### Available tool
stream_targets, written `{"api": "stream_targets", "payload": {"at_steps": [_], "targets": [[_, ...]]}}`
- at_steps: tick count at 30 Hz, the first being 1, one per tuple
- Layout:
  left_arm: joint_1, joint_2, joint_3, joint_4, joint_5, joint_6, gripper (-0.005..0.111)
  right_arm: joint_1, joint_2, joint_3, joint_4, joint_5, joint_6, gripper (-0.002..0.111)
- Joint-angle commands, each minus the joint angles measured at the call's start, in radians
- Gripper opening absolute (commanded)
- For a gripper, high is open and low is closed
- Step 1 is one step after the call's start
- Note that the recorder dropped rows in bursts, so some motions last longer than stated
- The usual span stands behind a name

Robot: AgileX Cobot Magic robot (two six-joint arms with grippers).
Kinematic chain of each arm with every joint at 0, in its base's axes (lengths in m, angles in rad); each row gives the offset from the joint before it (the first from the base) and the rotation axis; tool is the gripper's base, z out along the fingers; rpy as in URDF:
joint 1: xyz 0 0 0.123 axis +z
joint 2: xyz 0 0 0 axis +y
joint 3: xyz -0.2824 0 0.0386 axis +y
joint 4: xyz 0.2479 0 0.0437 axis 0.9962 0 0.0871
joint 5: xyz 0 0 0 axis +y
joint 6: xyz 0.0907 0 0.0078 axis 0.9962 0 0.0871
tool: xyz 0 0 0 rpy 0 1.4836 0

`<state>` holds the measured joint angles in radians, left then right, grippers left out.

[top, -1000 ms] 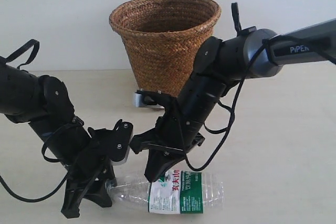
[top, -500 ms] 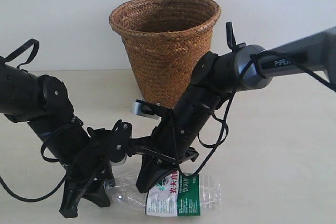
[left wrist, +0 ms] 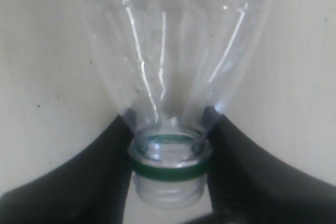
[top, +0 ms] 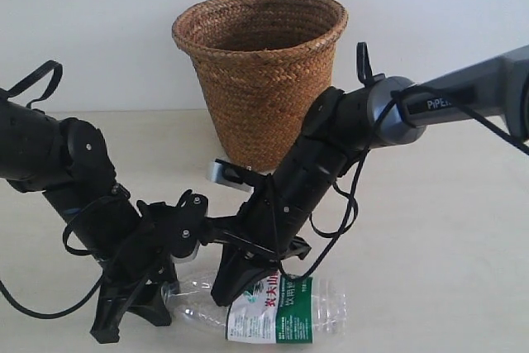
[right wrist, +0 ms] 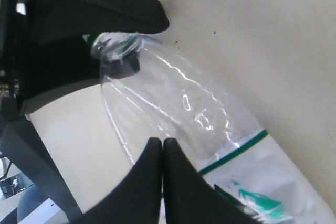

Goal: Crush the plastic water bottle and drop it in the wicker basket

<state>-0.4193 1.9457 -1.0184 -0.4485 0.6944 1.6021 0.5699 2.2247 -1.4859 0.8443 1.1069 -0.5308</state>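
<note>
While the plastic water bottle (top: 263, 318) lies on its side on the table (top: 446, 229) in front of the wicker basket (top: 260, 72), outside it and apart from its base, both arms reach down to it from either side of the basket. The left gripper (left wrist: 169, 140) is clamped on the bottle's neck, one finger on each side at the green ring (left wrist: 168, 169). The right gripper (right wrist: 161, 148), fingers pressed together with no gap, sets its tips on the clear body beside the label (top: 289, 324).

The plastic water bottle (left wrist: 173, 66) (left wrist view) is cropped.
</note>
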Motion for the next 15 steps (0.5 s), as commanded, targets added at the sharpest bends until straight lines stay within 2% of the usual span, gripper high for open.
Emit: {"api": "stream_targets", "payload": {"at_steps": [1,6,13,15], "targets": [[-0.003,-0.003,0.000,-0.040,-0.020,-0.021,0.004,0.005,-0.053,0.017,-0.092,-0.060,-0.042,0.000],[-0.003,-0.003,0.000,-0.040,-0.020,-0.031,0.004,0.005,-0.158,0.017,-0.092,-0.025,-0.113,0.000],[-0.003,-0.003,0.000,-0.040,-0.020,-0.031,0.004,0.007,-0.283,0.021,-0.118,0.106,-0.536,0.000],[-0.003,-0.003,0.000,-0.040,-0.020,-0.031,0.004,0.007,-0.288,0.021,-0.127,0.093,-0.577,0.000]]}}
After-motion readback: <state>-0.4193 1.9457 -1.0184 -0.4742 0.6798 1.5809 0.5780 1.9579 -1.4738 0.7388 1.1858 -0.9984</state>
